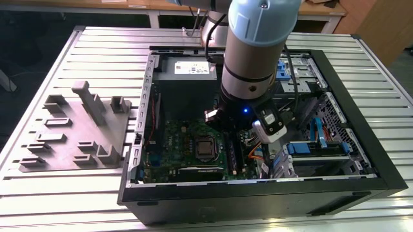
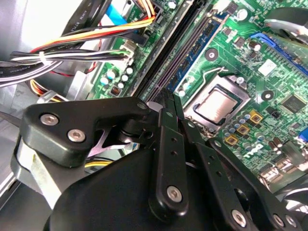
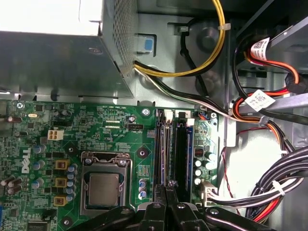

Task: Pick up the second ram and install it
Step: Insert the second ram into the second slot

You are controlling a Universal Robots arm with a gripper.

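The gripper [image 3: 169,188] hangs inside the open computer case [image 1: 258,198] at the centre of the exterior view, its jaws pressed together over the memory slots [image 2: 192,45]. The ram [image 3: 181,154] (a dark strip) seems seated in a slot near the processor socket [image 3: 105,187], just beside the fingertips.

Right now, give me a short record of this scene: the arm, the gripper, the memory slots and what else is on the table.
arm: reaching down into the open computer case
gripper: shut, tips right over the memory slots
held item: cannot tell
processor socket: beside the slots, uncovered
grey fixture: on the table, at the exterior view's left of the case
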